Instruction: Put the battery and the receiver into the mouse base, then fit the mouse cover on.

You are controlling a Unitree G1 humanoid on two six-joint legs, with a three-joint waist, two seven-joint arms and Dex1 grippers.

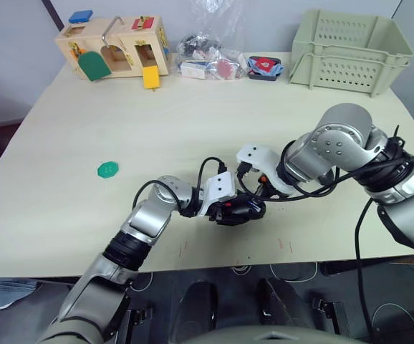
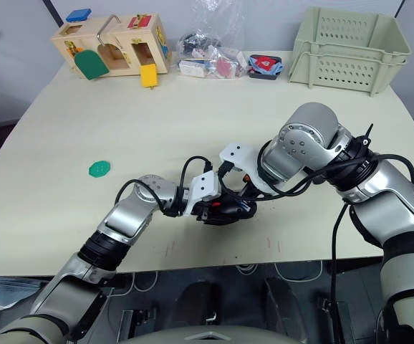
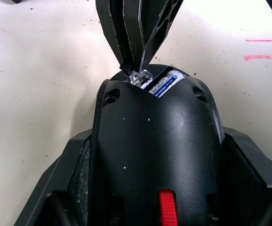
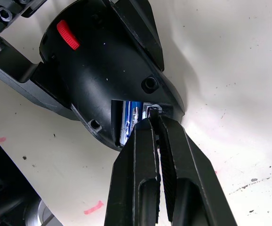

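My left gripper point(image 1: 230, 210) is shut on the mouse base point(image 3: 155, 141), a black oval body with a red wheel, and holds it just above the table near the front edge. The battery point(image 3: 164, 84), white and blue, lies inside the base's open compartment. My right gripper point(image 4: 155, 123) reaches in from the other side. Its fingertips are shut on the receiver point(image 4: 153, 110), a small silvery piece at the compartment's edge beside the battery. The mouse cover is out of view.
A flat green hexagonal piece point(image 1: 108, 169) lies on the table to the left. Along the far edge stand a wooden toy box point(image 1: 114, 50), bags of small parts point(image 1: 210, 61) and a pale green crate point(image 1: 350, 50).
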